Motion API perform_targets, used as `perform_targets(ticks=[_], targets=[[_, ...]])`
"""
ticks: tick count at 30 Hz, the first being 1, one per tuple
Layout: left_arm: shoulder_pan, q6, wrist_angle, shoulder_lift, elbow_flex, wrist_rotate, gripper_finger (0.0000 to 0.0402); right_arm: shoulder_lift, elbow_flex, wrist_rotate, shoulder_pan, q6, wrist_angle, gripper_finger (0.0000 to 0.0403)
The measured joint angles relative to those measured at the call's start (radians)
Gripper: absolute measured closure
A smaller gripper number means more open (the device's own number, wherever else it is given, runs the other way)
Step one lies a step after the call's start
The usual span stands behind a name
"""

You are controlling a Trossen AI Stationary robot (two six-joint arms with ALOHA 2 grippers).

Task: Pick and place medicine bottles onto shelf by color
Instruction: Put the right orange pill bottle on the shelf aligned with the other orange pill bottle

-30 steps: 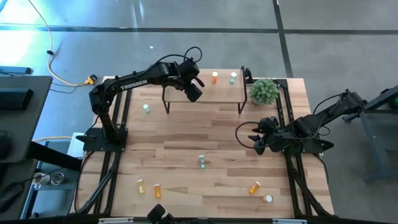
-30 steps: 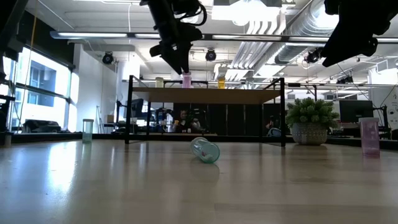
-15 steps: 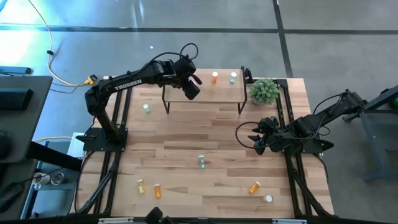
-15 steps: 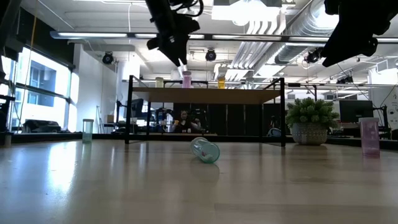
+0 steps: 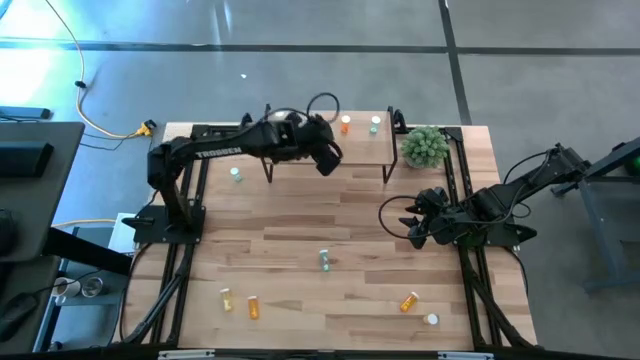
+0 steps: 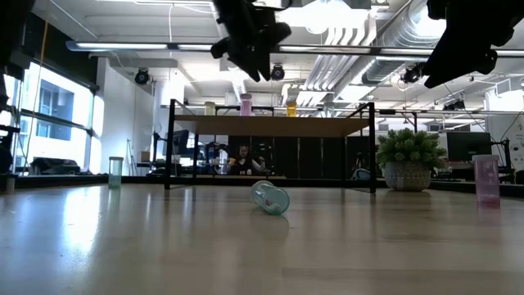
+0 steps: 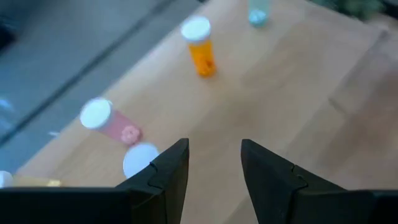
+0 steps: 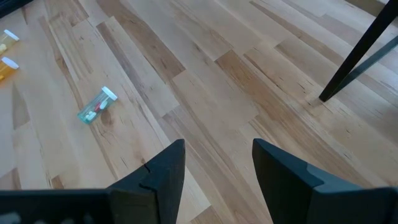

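We find the left hand [image 5: 327, 160] raised over the shelf [image 5: 360, 150], its fingers [image 7: 169, 171] apart with nothing between them. The shelf stands at the far edge of the worktop [image 5: 330, 215], beside a green plant [image 5: 425, 146] at the far right corner.

On the shelf we count an orange bottle [image 7: 200, 46] upright, a green bottle [image 7: 257, 12] beyond it, a pink bottle [image 7: 111, 122] nearer the left hand, and one white cap [image 7: 140, 159] just beside the pink one; we cannot tell the colour of the body beneath that cap.

The right hand [image 5: 408, 222] waits raised near the right edge of the worktop, its fingers [image 8: 163, 171] spread and empty.

Loose bottles on the worktop:
- a green one [image 5: 236, 174] upright near the far left corner, clear of the shelf legs;
- a green one lying down [image 5: 325, 261] in the middle, toward the near edge;
- a yellow one [image 5: 226, 298] and an orange one [image 5: 253, 307] side by side near the near left corner;
- an orange one [image 5: 409, 301] and a white-capped one [image 5: 431, 320] near the near right corner.
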Motion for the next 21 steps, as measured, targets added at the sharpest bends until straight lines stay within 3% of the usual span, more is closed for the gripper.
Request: perform_targets(ticks=[5,11,21], targets=[[-0.057,-0.045,0.105,0.083,0.0,-0.205,0.0266,0.0,0.0,0.0,0.0,0.0,0.0,0.0224],[-0.08,-0.047,0.21,0.172,0.0,-0.362,0.0266,0.0,0.0,0.0,0.0,0.008,0.0,0.0224],[-0.077,-0.081,0.137,0.217,0.0,-0.477,0.0266,0.0,0.0,0.0,0.0,0.011,0.023,0.0224]])
